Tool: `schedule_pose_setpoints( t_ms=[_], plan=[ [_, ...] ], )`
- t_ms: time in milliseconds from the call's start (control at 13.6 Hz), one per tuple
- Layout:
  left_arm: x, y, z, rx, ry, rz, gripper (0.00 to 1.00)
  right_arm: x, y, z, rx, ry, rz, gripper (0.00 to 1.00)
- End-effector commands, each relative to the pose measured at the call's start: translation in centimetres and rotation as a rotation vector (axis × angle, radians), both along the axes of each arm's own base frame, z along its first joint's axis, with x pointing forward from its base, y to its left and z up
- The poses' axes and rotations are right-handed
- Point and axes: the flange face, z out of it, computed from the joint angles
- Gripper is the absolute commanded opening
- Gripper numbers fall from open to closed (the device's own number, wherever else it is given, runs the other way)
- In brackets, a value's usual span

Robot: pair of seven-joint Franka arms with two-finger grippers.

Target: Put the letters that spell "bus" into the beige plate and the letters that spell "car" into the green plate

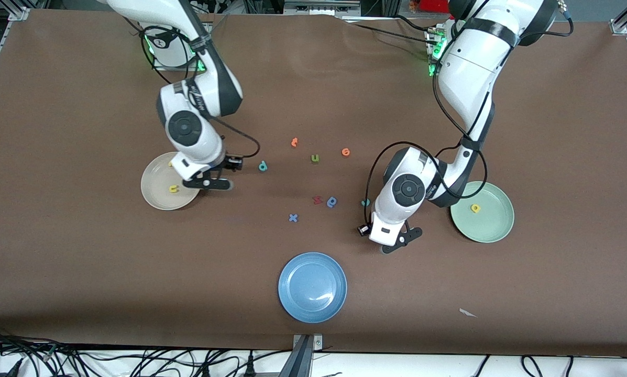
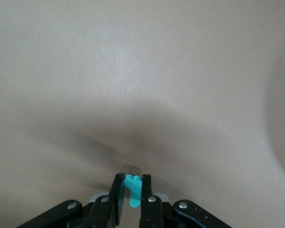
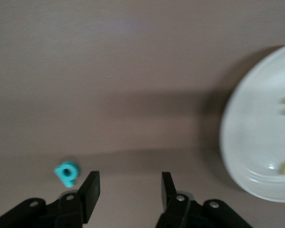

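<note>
— Now, where is the left gripper (image 2: 132, 195)?
— Over bare table beside the green plate (image 1: 496, 230), pinching a teal letter (image 2: 131, 192).
— And the right gripper (image 3: 128, 187)?
— Fingers apart, by the beige plate (image 1: 153, 193) holding a yellow "u" (image 1: 174, 188); the teal "b" (image 3: 66, 173) lies nearby.

Beige plate (image 1: 158, 201) sits toward the right arm's end with a yellow u (image 1: 173, 188) lying in it. Teal b (image 1: 262, 166) lies flat on the table nearby. Green plate (image 1: 494, 225) holds the yellow a (image 1: 475, 208). Teal r (image 2: 132, 189) is pinched upright. Teal c (image 1: 365, 202) lies beside the blue letter.
</note>
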Motion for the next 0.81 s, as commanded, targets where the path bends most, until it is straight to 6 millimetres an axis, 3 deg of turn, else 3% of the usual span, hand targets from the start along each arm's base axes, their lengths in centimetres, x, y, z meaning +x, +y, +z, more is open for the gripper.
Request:
schedule_pose_setpoints(
  t_ms=[0,73,220,513,733],
  plan=[
    [1.5,3.6,3.1,0.059,0.018,-0.077,0.05,-1.4,4.4,-2.7,0.052,-0.044,0.093,0.62],
    [1.8,5.3,4.0,0.074,0.044,-0.140,0.05,-2.1,5.9,-3.0,0.074,-0.062,0.116,0.62],
    [1.9,9.0,5.4,0.096,0.115,-0.277,0.04,-3.2,7.2,-4.2,0.077,-0.061,0.133,0.61],
    [1.6,18.2,6.7,0.090,0.154,-0.469,0.04,-3.7,7.0,-4.8,0.064,-0.051,0.142,0.61],
    [-0.5,23.4,7.4,0.082,0.138,-0.544,0.02,-3.8,6.8,-5.5,0.055,-0.042,0.141,0.61]
  ],
)
